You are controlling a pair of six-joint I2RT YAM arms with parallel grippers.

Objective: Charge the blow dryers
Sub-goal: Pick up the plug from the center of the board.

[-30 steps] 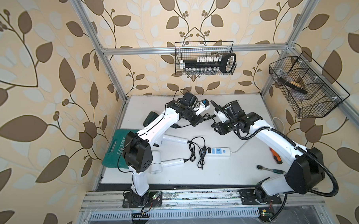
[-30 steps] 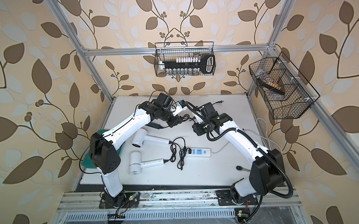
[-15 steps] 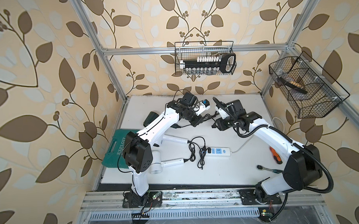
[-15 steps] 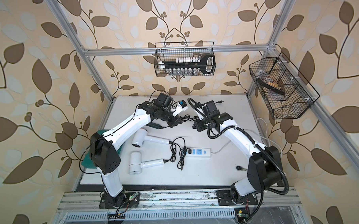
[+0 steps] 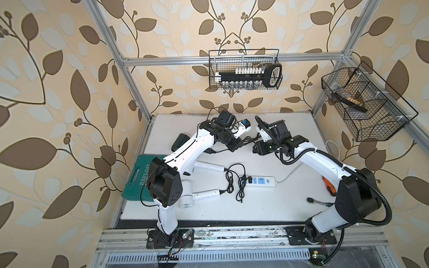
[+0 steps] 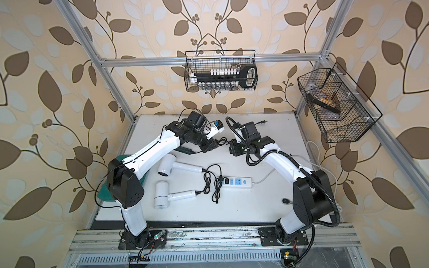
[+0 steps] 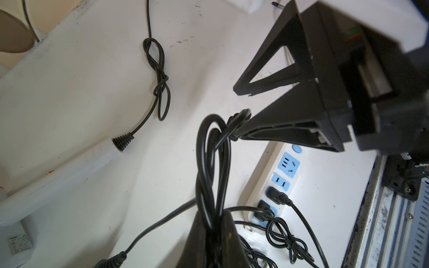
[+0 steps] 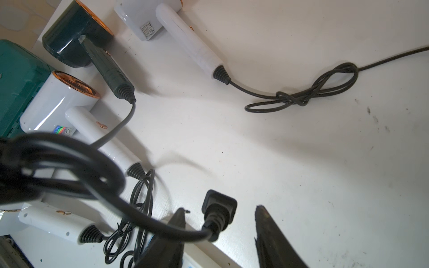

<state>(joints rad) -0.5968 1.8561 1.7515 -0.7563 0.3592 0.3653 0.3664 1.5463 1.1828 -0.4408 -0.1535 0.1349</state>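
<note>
Right arm has swung slightly left since a second ago, bringing the right end effector (image 8: 220,208) closer to the left end effector (image 5: 235,145). The left arm is unchanged.

Left end effector is clamped on the knotted black cord (image 7: 209,162) of the dark green blow dryer (image 8: 76,34), holding it off the worktop (image 5: 284,205). That cord's plug (image 8: 217,214) hangs between the right end effector's fingers, whose jaws stand apart and are not clamped on it.

The dark green blow dryer lies at far left, near the green tool case (image 5: 139,176). The near white blow dryer (image 5: 186,200) and the middle white blow dryer (image 6: 164,165) lie left of centre. Two black plugs sit in the left end of the white power strip (image 5: 259,181), where their cords run. The far white blow dryer (image 8: 148,18) lies further back, its knotted loose cord (image 8: 301,97) resting on the worktop.
</note>
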